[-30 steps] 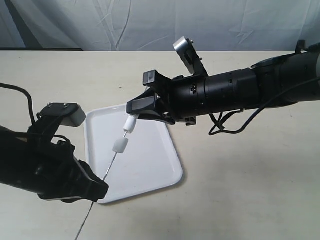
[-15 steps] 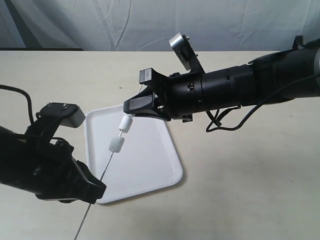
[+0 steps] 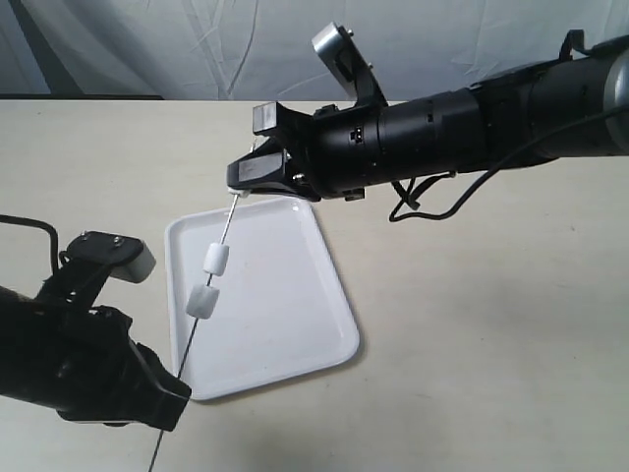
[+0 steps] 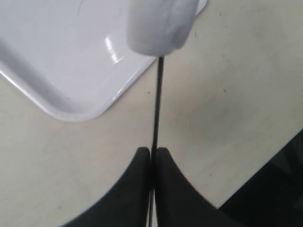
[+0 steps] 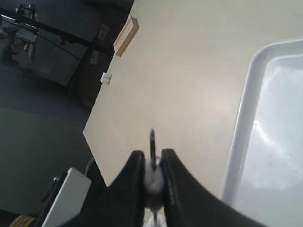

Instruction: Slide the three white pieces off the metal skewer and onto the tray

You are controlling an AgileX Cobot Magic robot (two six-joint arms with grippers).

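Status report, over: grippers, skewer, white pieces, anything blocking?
Left gripper shut on metal skewer. Right gripper shut on top white piece at the tip. Middle white piece and lower white piece threaded, above tray. Nothing in the way seen.

Tray's left half: metal skewer (image 3: pixel 226 228) slants above it, carrying upper white piece (image 3: pixel 217 259) and lower white piece (image 3: pixel 201 301).
Tray's far edge: right gripper (image 3: pixel 239 187), pinching a third white piece (image 5: pixel 152 176), overhangs it with its arm.
Tray's near-left corner: left gripper (image 3: pixel 175 391) crowds it.
Tray's right half: bare tray (image 3: pixel 290 315), reachable from above.
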